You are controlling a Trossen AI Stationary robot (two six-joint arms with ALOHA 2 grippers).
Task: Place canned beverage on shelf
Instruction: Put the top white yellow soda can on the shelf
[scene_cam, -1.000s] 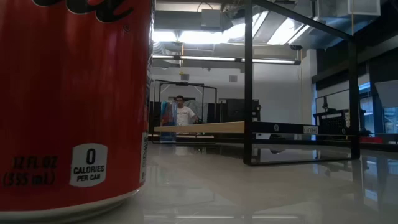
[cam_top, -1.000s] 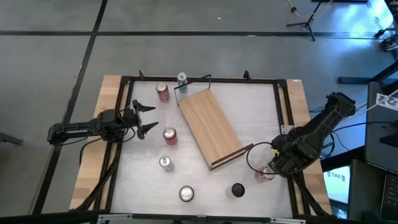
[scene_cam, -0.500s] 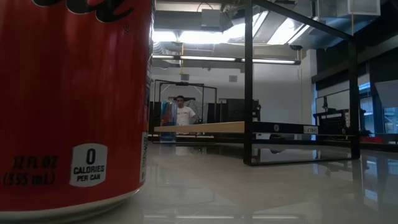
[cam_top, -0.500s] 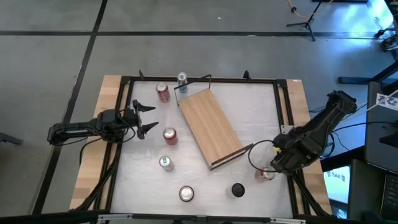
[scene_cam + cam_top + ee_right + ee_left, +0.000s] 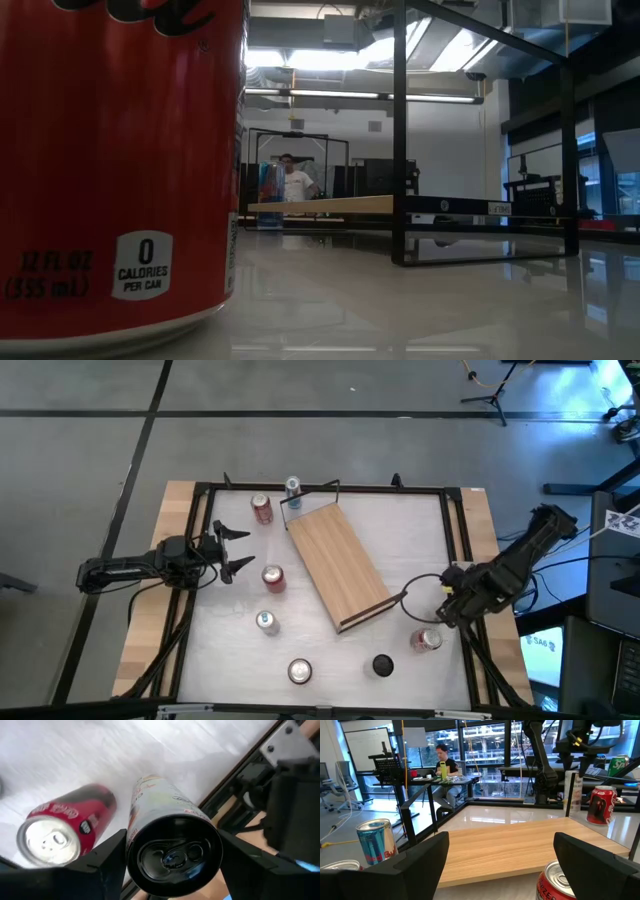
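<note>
1. Two dark robot arms at a white table (image 5: 330, 650), seen from above.
2. Right gripper (image 5: 170, 865) sits near the table's right edge; its two fingers (image 5: 107, 857) pinch a tall pale can (image 5: 167, 840) w/ a black top, lifted clear of the tabletop.
3. Red cola can (image 5: 65, 830) stands on the table just below/beside the held can, not touching it; in the high view it's at (image 5: 427, 640).
4. Shelf (image 5: 338, 565), a long light-wood board w/ thin black wire rails at both ends, lies diagonally across the table's centre, well apart from the held can.
5. Left gripper (image 5: 232, 550) hovers at the table's left side, fingers spread wide, gripping nothing.
6. Red can (image 5: 273, 578) stands just beside the left gripper, between it & the shelf.
7. Other cans stand scattered: red one (image 5: 262, 508) and blue-topped one (image 5: 293, 487) near the far edge, silver-blue one (image 5: 267, 622), silver-topped one (image 5: 299, 671), black-topped one (image 5: 382, 665).
8. Low view: big red can (image 5: 120, 170) fills the left side, close up; a person (image 5: 293, 183) stands far off in the room.
</note>
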